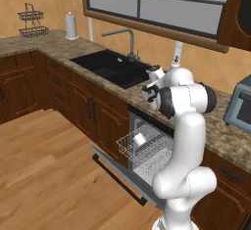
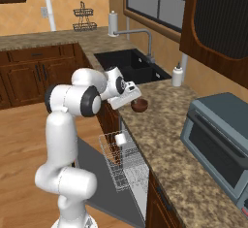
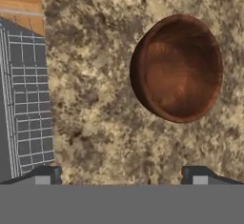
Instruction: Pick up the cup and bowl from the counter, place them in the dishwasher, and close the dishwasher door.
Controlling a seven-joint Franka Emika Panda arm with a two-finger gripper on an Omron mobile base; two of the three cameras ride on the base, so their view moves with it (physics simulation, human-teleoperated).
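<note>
Claw (image 3: 121, 174) hangs low over the counter (image 3: 95, 99), fingers spread wide, holding nothing, set to straddle the bowl (image 3: 177, 68) near the counter's front edge. Cup (image 2: 120, 138) already sits in the dishwasher (image 2: 123, 166) rack; door (image 1: 128, 174) down for loading.

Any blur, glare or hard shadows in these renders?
Hand view: bowl soft-edged, flat light, no glare. Left base view: rack wires blur together, door evenly lit. Right base view: toaster oven matte, counter speckle smeared, no cast shadows.
</note>
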